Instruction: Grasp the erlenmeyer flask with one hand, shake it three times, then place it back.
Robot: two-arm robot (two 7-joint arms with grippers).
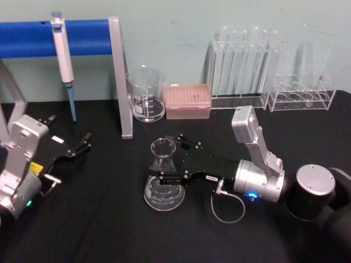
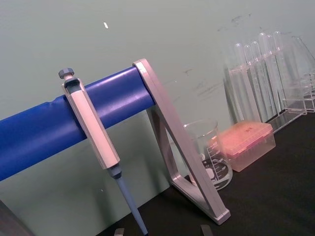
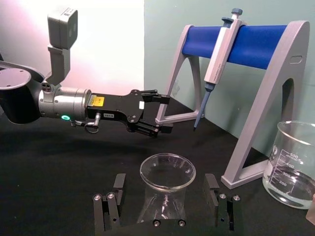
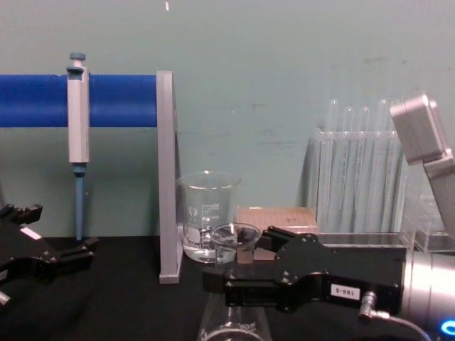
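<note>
Right tool (image 1: 169,157) reaches level, spread astride the erlenmeyer flask (image 1: 163,192) neck.

erlenmeyer flask (image 4: 234,247) base cut off, pipette (image 2: 91,131) tip cropped

The clear glass erlenmeyer flask (image 1: 163,189), wide-based with a narrow, round-rimmed neck, stands upright on the black bench (image 1: 98,219) at the lower centre of the head frame, its neck between the spread fingers of the black, silver-wristed right pincer (image 1: 170,159).
</note>
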